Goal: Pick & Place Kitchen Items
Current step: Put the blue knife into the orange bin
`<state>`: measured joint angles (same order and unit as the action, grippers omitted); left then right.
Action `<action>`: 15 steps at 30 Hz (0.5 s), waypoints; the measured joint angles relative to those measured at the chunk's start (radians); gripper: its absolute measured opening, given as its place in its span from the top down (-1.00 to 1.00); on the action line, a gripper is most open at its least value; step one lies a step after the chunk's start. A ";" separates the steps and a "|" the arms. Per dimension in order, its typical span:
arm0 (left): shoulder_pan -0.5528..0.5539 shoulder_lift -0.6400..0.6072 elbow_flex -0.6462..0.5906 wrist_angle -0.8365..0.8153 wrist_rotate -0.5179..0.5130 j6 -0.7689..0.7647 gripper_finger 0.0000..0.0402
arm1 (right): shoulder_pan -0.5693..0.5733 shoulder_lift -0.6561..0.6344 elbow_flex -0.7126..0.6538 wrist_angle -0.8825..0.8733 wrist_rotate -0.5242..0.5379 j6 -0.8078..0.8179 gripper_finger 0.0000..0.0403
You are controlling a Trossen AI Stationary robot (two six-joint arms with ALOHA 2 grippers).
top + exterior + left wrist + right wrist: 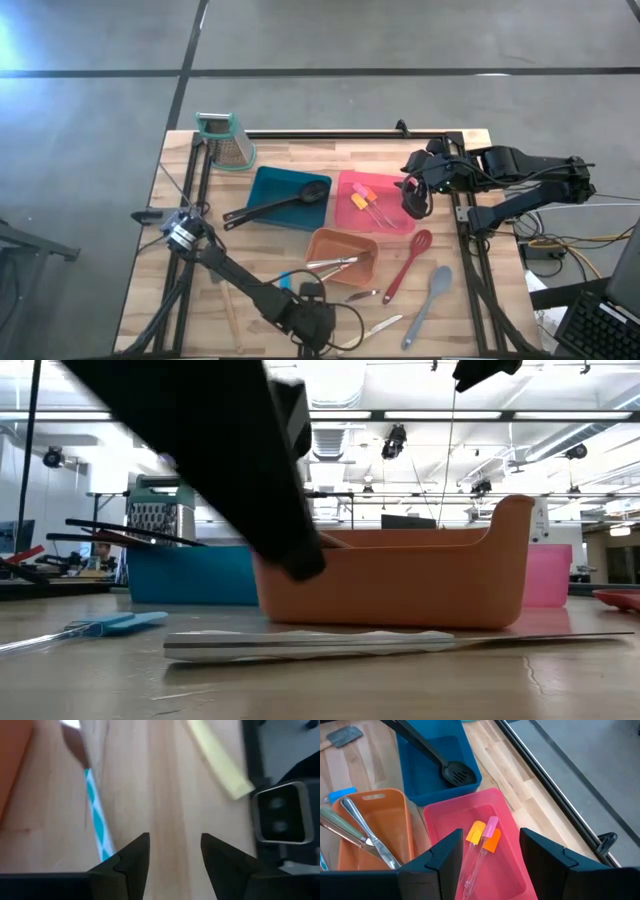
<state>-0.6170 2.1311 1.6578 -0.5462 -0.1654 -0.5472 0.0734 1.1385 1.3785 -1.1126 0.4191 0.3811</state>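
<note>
My left gripper point(175, 840) hovers open over bare wood near the table's front edge point(312, 300), with nothing between its fingers. A blue-handled knife point(97, 815) lies on the table beside one finger, and a yellow-handled knife point(220, 760) lies farther off. My right gripper point(490, 837) waits open above the pink tray point(515, 870), which holds small spatulas point(482, 837). The orange tray point(340, 255) holds metal knives point(365, 837). A black slotted spoon point(275, 205) rests across the blue tray point(290, 190). On the table lie a red spoon point(408, 265) and a grey spoon point(428, 300).
A box grater point(228, 140) stands at the far left. Loose knives point(383, 325) lie near the front edge; one point(400, 643) lies just before the orange tray. A small camera point(280, 815) sits at the front edge close to my left gripper.
</note>
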 joint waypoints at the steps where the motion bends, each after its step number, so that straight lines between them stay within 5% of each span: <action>1: 0.000 0.000 -0.003 -0.009 -0.009 -0.001 0.11 | 0.000 0.000 0.000 0.000 0.000 0.000 0.07; 15: 0.008 0.001 -0.021 -0.060 -0.074 -0.003 0.25 | 0.000 0.000 0.000 0.000 0.000 0.000 0.07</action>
<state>-0.6094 2.1325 1.6367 -0.6064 -0.2397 -0.5499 0.0734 1.1389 1.3785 -1.1126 0.4194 0.3809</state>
